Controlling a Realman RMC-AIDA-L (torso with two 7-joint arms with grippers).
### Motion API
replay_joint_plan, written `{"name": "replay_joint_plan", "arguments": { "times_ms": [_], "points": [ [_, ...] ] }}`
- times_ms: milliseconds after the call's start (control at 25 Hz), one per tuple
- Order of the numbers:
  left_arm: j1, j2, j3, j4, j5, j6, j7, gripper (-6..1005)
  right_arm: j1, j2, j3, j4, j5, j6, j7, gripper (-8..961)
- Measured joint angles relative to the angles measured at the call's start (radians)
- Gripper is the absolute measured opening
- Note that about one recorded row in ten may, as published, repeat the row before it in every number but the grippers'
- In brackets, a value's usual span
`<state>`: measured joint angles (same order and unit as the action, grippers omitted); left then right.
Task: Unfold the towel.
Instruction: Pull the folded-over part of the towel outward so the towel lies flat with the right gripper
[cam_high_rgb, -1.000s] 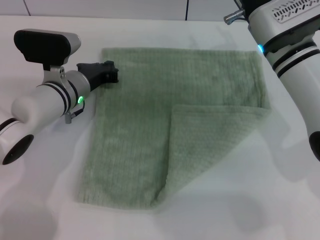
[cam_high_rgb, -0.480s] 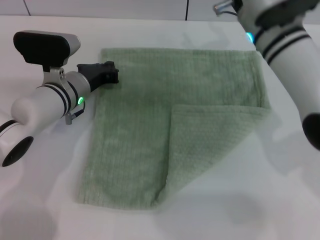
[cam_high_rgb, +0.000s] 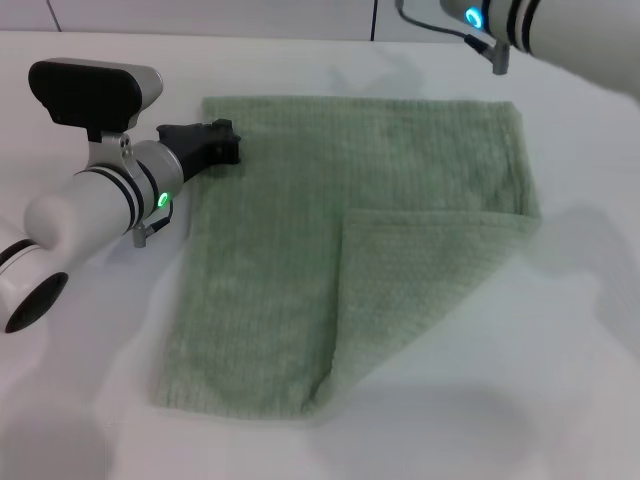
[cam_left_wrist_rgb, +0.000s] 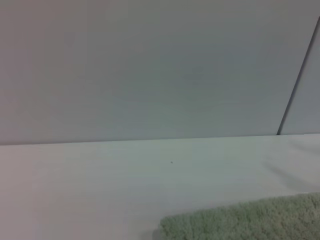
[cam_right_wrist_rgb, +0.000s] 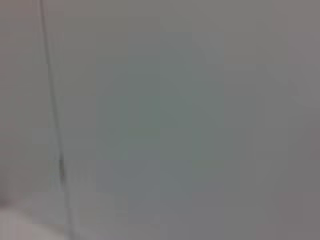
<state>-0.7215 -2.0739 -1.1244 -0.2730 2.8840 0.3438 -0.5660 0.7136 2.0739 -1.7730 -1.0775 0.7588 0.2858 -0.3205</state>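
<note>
The pale sage-green towel (cam_high_rgb: 290, 220) lies flat on the white table (cam_high_rgb: 570, 380). Its near right corner is folded over into a triangular flap (cam_high_rgb: 420, 280) on top of the cloth. My left gripper (cam_high_rgb: 228, 143) is at the towel's left edge, close to the far left corner. The left wrist view shows only that corner of the towel (cam_left_wrist_rgb: 250, 220), bare table and a grey wall. My right arm (cam_high_rgb: 560, 30) is raised at the far right, above the towel's far right corner. Its gripper is out of view, and the right wrist view shows only a grey wall.
A grey wall with a dark seam (cam_left_wrist_rgb: 295, 85) stands behind the table's far edge. White table surface shows on all sides of the towel.
My right arm has swung back towards the far right, leaving the towel's right side uncovered. The left arm and the towel have not moved.
</note>
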Motion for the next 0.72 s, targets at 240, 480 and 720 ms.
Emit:
{"name": "replay_joint_plan", "arguments": {
  "times_ms": [240,480,720],
  "points": [
    [0.001,0.0,0.0,0.0,0.002,0.0,0.003,-2,0.066,0.001,0.113,-0.052,0.003,0.419,-0.103,814],
    [0.006,0.0,0.0,0.0,0.002,0.0,0.004,-2,0.117,0.002,0.141,-0.064,0.004,0.636,-0.177,813],
    [0.007,0.0,0.0,0.0,0.001,0.0,0.006,-2,0.175,0.003,0.146,0.014,0.002,0.742,-0.229,814]
  ]
}}
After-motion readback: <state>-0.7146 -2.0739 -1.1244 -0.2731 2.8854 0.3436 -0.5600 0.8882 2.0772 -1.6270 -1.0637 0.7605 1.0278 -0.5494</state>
